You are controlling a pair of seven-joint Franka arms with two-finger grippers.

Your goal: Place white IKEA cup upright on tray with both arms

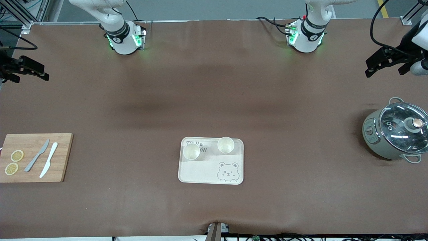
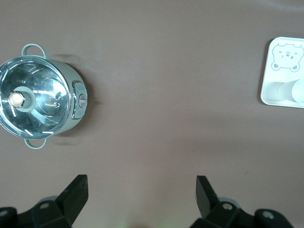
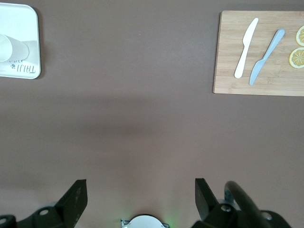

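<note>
The cream tray [image 1: 210, 167] lies flat on the brown table [image 1: 214, 100], in the middle of its length and toward the front camera's edge. Two white cups stand on it, both upright with their mouths open upward: one cup [image 1: 191, 151] sits at the tray's corner toward the right arm's end, partly covering the printed lettering, and the other cup [image 1: 225, 145] stands near it, toward the left arm's end and slightly farther from the camera. The two are apart, not touching. The winking bear drawing [image 1: 228, 171] is on the part of the tray nearest the camera, clear of both cups.

The left end effector [image 1: 384, 63] hangs in the air at the left arm's end of the table, over bare table next to the pot; in the left wrist view its fingers [image 2: 76, 190] stand wide apart with nothing between them. The right end effector [image 1: 25, 68] hangs at the right arm's end, over bare table, and the right wrist view shows its fingers [image 3: 76, 194] spread wide and empty as well. Both arms wait well apart from the tray.

A grey-green cooking pot [image 1: 394, 134] with a glass lid stands at the left arm's end. A wooden cutting board [image 1: 63, 157] lies at the right arm's end, carrying a grey knife [image 1: 36, 155], a white knife [image 1: 48, 159] and two round yellow slices [image 1: 14, 162], probably lemon, though they are small in view.
</note>
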